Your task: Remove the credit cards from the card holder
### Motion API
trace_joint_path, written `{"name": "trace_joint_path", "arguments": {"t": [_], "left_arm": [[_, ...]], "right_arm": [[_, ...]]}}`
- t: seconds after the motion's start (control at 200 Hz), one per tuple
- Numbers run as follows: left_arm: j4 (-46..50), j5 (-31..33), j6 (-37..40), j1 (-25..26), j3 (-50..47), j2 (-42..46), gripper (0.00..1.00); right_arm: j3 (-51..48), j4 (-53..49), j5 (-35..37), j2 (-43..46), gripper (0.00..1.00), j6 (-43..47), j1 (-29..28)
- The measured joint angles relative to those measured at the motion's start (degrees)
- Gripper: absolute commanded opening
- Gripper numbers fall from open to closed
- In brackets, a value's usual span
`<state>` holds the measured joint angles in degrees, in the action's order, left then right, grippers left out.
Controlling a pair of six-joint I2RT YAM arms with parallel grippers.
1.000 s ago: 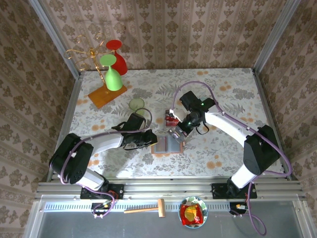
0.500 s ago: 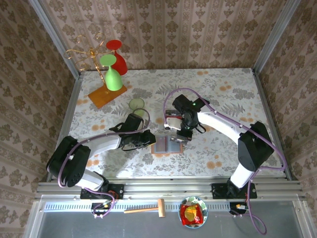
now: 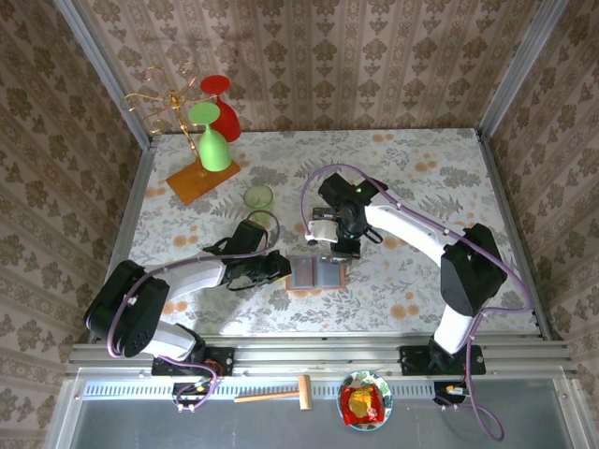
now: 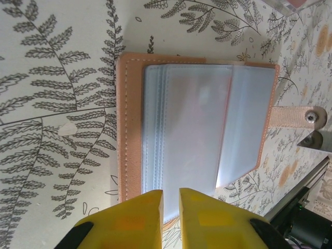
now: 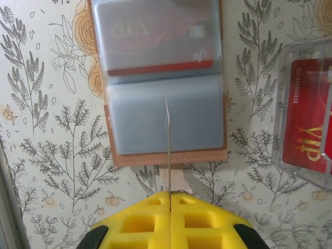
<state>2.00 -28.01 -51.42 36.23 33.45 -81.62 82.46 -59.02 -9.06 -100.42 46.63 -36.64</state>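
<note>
Currently the card holder (image 5: 135,119) lies open and flat near the middle of the table (image 3: 421,178), grey-blue pockets up, strap (image 4: 295,116) with its snap sticking out at one edge.

Right gripper (image 5: 169,196): fingers clenched on a thin credit card (image 5: 167,145), seen edge-on and standing upright over the holder's nearer pocket. A second card (image 5: 155,46), red with pale lettering, sits inside the farther pocket.

Left gripper (image 4: 170,194): yellow fingers a narrow slit apart at the holder's edge. Whether they nip that edge, cannot tell.

Surroundings:
- Clear box (image 5: 281,129) just beside the holder, on its far side in the top view; a red card (image 5: 308,119) lies in it. The right arm reaches over this box.
- Small green cup (image 3: 259,196) beyond the left gripper, apart from it.
- Gold rack (image 3: 164,108) on an orange base (image 3: 201,178) at the far left corner, with a green glass (image 3: 213,148) and a red glass (image 3: 223,112) hung upside down.
- Wooden hammer (image 3: 276,395) and a bowl (image 3: 365,400) holding something red, on the grey ledge in front of the arm bases.

Surface: pale cloth printed with ferns and orange flowers. Room: brown damask wallpaper on three sides, metal posts at the corners.
</note>
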Motion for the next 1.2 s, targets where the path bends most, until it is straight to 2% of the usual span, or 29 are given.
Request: {"name": "trace_joint_path", "arguments": {"t": [0.655, 1.2], "left_arm": [[-1.6, 0.2, -0.9, -1.5, -0.9, 0.0, 0.17], [-0.7, -0.1, -0.8, -4.1, 0.0, -0.4, 0.17]], "right_arm": [[15.8, -5.4, 2.7, -8.5, 0.00, 6.1, 2.5], [36.2, -12.0, 2.9, -20.7, 0.00, 11.0, 7.4]]}}
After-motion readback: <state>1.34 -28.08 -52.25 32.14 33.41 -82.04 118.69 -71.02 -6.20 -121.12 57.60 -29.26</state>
